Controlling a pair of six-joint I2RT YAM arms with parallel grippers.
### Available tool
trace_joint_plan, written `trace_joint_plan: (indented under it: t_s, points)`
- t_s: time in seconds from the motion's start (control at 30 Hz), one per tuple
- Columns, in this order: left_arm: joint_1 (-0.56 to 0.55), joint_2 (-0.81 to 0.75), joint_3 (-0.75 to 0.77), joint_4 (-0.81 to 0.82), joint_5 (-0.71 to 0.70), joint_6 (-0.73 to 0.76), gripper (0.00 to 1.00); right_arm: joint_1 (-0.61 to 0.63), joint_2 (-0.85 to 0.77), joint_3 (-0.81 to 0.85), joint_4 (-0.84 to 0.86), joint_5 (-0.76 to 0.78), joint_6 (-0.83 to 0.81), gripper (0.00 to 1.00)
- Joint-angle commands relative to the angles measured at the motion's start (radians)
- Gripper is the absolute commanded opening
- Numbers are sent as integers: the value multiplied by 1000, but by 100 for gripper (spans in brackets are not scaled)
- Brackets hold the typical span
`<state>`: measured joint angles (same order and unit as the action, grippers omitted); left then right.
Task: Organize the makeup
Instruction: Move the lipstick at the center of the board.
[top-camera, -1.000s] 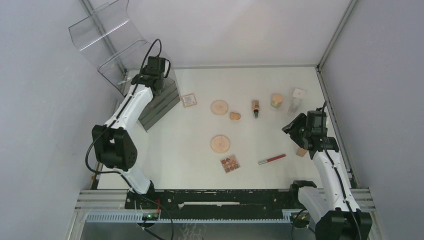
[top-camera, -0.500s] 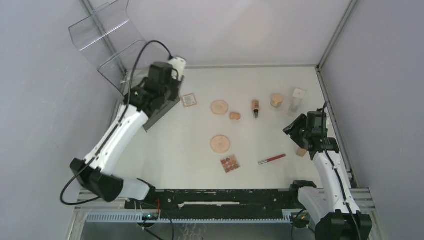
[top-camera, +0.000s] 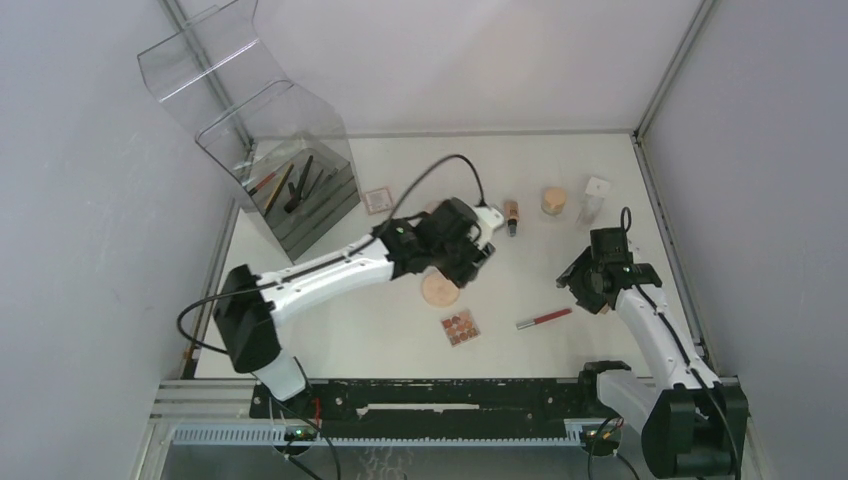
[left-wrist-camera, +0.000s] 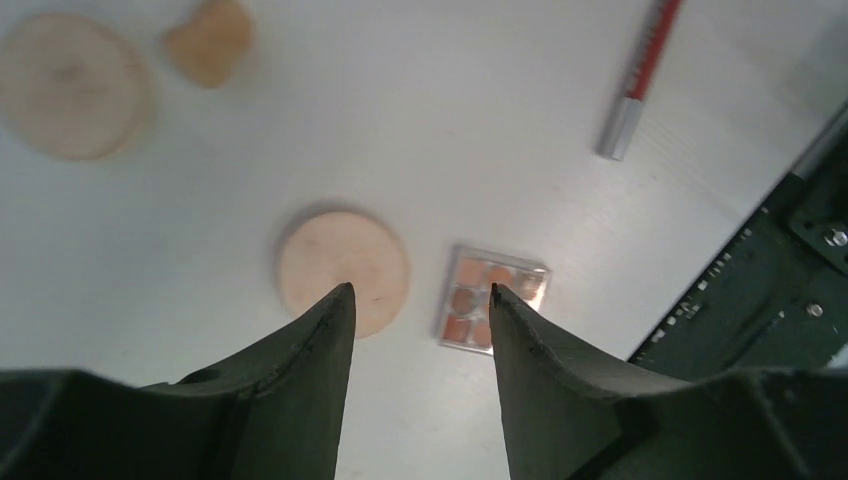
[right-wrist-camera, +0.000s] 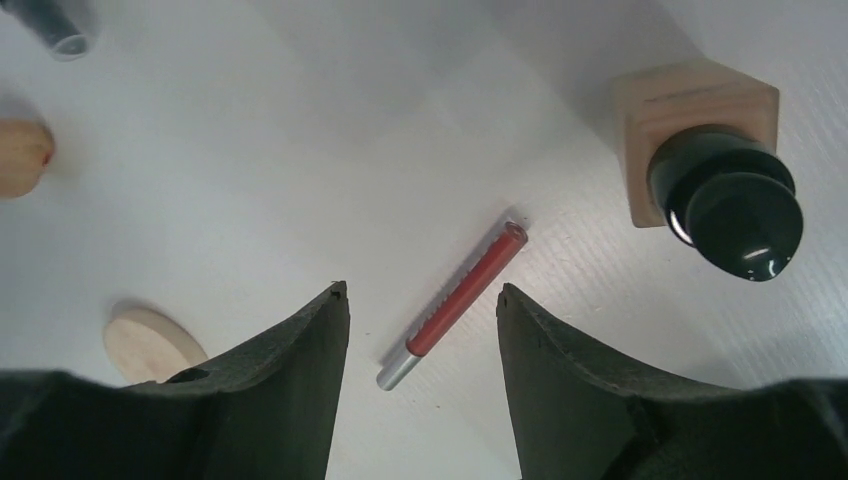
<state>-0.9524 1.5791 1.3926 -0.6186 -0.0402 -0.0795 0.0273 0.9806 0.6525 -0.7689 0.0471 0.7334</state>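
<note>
**Top view.** The makeup is lying scattered over the table (top-camera: 330, 300): a disc (top-camera: 440, 289), a palette (top-camera: 460, 327), a pencil (top-camera: 544, 319), a bottle (top-camera: 511, 216) and a jar (top-camera: 553, 201). Brushes (top-camera: 300, 182) are sitting in the organizer (top-camera: 225, 90) at the far left. The left arm is reaching across the centre above the disc. The right arm is hanging near the pencil.

**Left wrist view.** The left gripper (left-wrist-camera: 419, 292) is hovering above the table with its fingers moderately parted and gripping nothing. The disc is lying below one finger, and the palette is just beside it, not touching. A second disc (left-wrist-camera: 70, 85) and a sponge (left-wrist-camera: 210, 40) are lying further off. I am judging the disc light, thin and stiff. Because it is lying flat, it needs a low pinch across its rim. The palette looks rigid and smooth, with pans that may crumble, so I am advising a hold on opposite edges.

**Right wrist view.** The right gripper (right-wrist-camera: 421, 290) is likewise parted and empty, with the pencil lying on the table between its fingers as seen here. I am judging the pencil light, stiff and prone to rolling. I am recommending a grip across the red barrel at mid-length. A tan block (right-wrist-camera: 695, 110) with a black cap is sitting nearby and needs clearance.
</note>
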Motion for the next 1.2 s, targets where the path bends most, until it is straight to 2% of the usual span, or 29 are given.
trace_joint_plan:
  t_s: [0.0, 0.2, 0.4, 0.5, 0.57, 0.73, 0.77, 0.93, 1.1, 1.17]
  points:
    - [-67, 71, 98, 24, 53, -17, 56, 5, 52, -15, -7, 30, 43, 63]
    - [-66, 50, 52, 44, -18, -16, 56, 60, 107, -97, 66, -27, 101, 56]
    - [-61, 39, 15, 41, -61, -14, 56, 128, 229, -119, 150, -47, 150, 55]
    - [-60, 33, 13, 32, -78, -9, 56, 166, 261, -125, 198, -63, 170, 50]
    - [-58, 24, 6, 28, -103, -4, 56, 188, 276, -124, 224, -78, 176, 42]
    - [-22, -21, -34, 33, -128, -17, 56, 252, 336, -92, 309, -123, 176, 3]
    - [-11, -33, -44, 35, -127, -22, 56, 268, 356, -77, 324, -135, 173, 0]
    - [30, -77, -95, 37, -138, -40, 57, 368, 501, 43, 465, -245, 121, 0]
    - [37, -94, -123, 30, -158, -68, 58, 419, 664, 159, 501, -237, 106, 0]
    - [37, -95, -133, 36, -156, -85, 59, 421, 698, 176, 506, -244, 104, 8]
